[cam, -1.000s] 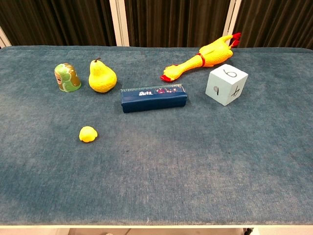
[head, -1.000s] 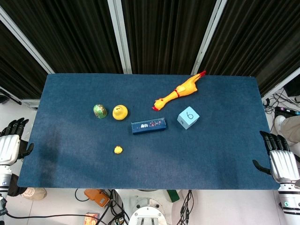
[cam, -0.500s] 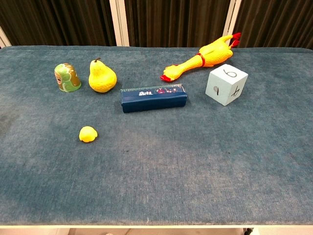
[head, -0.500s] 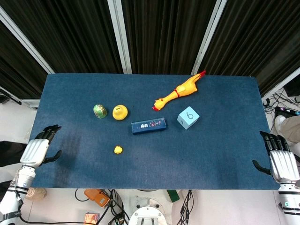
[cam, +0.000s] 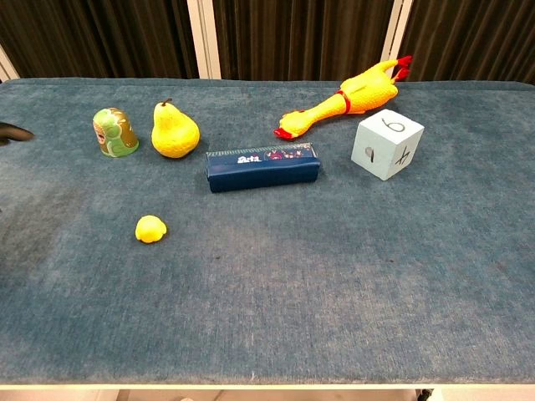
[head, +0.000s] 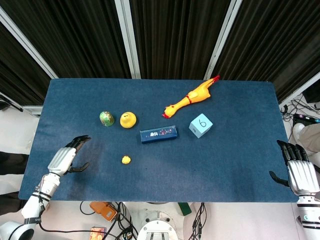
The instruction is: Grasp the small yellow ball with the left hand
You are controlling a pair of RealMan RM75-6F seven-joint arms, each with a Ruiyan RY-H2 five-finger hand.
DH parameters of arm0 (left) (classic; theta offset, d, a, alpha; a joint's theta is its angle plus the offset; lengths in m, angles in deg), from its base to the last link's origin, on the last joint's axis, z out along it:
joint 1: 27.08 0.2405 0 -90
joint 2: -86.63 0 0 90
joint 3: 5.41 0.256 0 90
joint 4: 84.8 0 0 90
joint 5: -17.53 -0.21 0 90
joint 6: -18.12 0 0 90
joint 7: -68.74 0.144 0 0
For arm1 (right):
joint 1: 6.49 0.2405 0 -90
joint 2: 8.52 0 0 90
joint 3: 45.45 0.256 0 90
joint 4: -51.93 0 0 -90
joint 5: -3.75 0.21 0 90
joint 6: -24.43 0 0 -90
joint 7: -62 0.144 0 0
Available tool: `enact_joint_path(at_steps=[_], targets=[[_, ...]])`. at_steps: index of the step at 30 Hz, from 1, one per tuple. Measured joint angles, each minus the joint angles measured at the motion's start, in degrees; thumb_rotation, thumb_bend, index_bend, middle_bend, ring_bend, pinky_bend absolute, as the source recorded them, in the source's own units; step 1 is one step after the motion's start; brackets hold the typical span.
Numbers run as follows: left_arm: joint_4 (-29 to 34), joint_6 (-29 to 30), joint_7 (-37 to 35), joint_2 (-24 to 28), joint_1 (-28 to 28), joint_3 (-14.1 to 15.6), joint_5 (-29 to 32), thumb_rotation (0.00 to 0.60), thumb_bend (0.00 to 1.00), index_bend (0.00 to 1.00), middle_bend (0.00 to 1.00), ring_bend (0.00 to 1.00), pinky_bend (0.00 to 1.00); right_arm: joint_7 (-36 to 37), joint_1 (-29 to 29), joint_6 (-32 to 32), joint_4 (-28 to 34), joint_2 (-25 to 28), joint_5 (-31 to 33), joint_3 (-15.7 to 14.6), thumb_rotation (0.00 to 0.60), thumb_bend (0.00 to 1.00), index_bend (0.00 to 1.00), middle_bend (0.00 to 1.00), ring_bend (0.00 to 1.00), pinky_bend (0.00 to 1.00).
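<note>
The small yellow ball [head: 126,160] [cam: 150,228] lies on the blue table [head: 225,160], toward its front left. My left hand [head: 67,156] hovers over the table's left part, well to the left of the ball, fingers spread and holding nothing. Only a dark fingertip [cam: 15,133] of it shows at the left edge of the chest view. My right hand [head: 299,171] stays beside the table's right edge, fingers apart and empty.
Behind the ball stand a green figurine [head: 106,118], a yellow pear [head: 128,119] and a dark blue box [head: 159,134]. A light blue numbered cube [head: 200,125] and a yellow rubber chicken [head: 192,97] lie further right.
My left hand has come in from beside the table's left edge to over the table, moving right toward the ball. The right hand and the objects have not moved.
</note>
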Motion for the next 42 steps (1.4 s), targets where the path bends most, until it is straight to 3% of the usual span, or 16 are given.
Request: enact_joint_path(at_steps=[13, 18, 22, 42], targets=[[-2.23, -1.28, 1.48, -5.04, -3.06, 0.54, -1.79, 0.6, 0.22, 0.27, 0.06, 0.04, 0.2, -0.24, 0.12, 0.28, 0.19, 0.0, 0.4, 0.13, 0.6, 0.32, 0.12, 0.17, 0.16, 0.12], [-2.52, -1.86, 5.64, -7.88, -4.45, 0.32, -1.73, 0.6, 0.22, 0.27, 0.06, 0.04, 0.2, -0.22, 0.17, 0.39, 0.23, 0.07, 0.46, 0.15, 0.6, 0.32, 0.12, 0.17, 0.16, 0.12], [-2.89, -2.53, 6.16, -9.79, -5.79, 0.08, -1.86, 0.6, 0.22, 0.27, 0.06, 0.06, 0.24, -0.1, 0.19, 0.45, 0.21, 0.13, 0.47, 0.14, 0.6, 0.32, 0.12, 0.18, 0.16, 0.12], [-3.73, -5.17, 7.31, -14.19, -9.91, -0.61, -0.23, 0.6, 0.22, 0.31, 0.06, 0.09, 0.24, -0.03, 0.4, 0.8, 0.28, 0.28, 0.5, 0.12, 0.6, 0.32, 0.12, 0.17, 0.16, 0.12]])
